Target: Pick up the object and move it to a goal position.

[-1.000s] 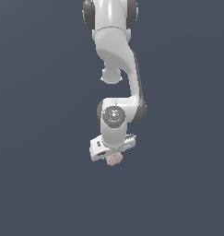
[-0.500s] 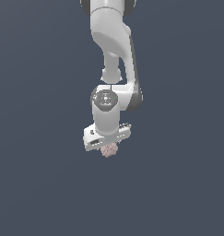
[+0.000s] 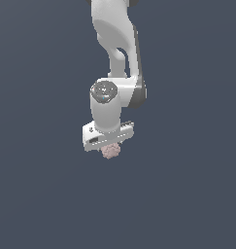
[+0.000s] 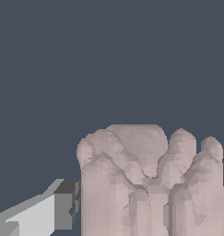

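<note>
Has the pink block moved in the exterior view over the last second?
Yes. The pink block, held in the gripper, has shifted up and toward the exterior view's left, judged against the picture's edges; the plain background offers no fixed landmark.

Pink block (image 4: 150,184) — end effector (image 4: 150,207) fingers (image 4: 62,209) touching

In the exterior view the gripper (image 3: 109,146) body hides its own fingers and the upper part of the object (image 3: 110,151), so contact there cannot be read. The arm's upper links run off the frame's top. In the wrist view the object (image 4: 150,184) is cut off at the edge, one finger (image 4: 62,209) shows partly, and the opposite finger is barely a sliver.
</note>
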Robot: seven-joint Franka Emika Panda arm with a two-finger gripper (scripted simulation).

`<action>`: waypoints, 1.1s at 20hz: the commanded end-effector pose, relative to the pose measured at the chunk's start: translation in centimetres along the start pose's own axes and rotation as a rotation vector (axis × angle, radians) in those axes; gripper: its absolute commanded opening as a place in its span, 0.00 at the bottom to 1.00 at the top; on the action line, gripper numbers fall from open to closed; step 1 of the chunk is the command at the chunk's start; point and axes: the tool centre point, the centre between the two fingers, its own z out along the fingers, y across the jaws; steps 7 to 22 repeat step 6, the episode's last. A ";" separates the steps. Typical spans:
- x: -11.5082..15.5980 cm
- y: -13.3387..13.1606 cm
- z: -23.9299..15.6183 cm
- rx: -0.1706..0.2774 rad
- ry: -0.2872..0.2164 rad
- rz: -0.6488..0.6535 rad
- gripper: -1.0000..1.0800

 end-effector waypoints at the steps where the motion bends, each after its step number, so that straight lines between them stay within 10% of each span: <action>1: -0.2 0.0 -0.2 0.000 -0.001 -0.001 0.00; 22: 0.0 0.0 0.0 0.000 -0.001 -0.001 0.00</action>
